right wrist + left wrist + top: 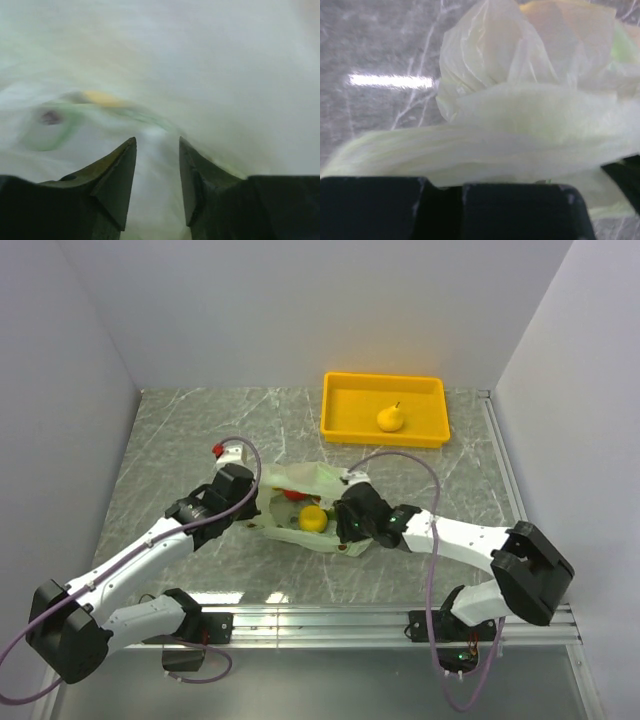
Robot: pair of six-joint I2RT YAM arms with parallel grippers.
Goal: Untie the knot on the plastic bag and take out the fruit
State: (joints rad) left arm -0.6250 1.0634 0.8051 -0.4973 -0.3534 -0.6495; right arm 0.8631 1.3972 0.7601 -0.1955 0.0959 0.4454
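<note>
Find thin, crinkly, pale green translucent plastic bag (pixel 310 478) crumpled at the middle of grey marble-patterned table (pixel 180 440), between both grippers. Find left gripper (pixel 252 510) at bag's left edge, jaws fully closed. In left wrist view, note black fingers (pixel 520 210) pressed together at bottom of frame, with a taut band of bag film drawn left to right directly across them and pinched there. Find right gripper (pixel 340 520) at bag's right side, set in among the folds. In right wrist view, note dark fingertips (pixel 117 180) roughly halfway apart, with pale film filling the gap and everything beyond. Cannot confirm a grip on that film or on anything else: view too blurred. Inside the bag, see small round yellow fruit (pixel 313 519) just left of right gripper, and reddish-orange piece (pixel 290 495) just beyond it, farther left, both amid film. Note blurred yellow smear and green rounded shape with dark spot ahead of right fingertips in right wrist view; cannot identify either. Cannot pick out the knot in any view. Outside the bag, record small red fitting (pixel 217 450) on left arm just beyond left gripper. At far side of table, well apart from bag, record rigid yellow rectangular plastic tray (pixel 420 400) holding one yellow pear (pixel 391 418).
</note>
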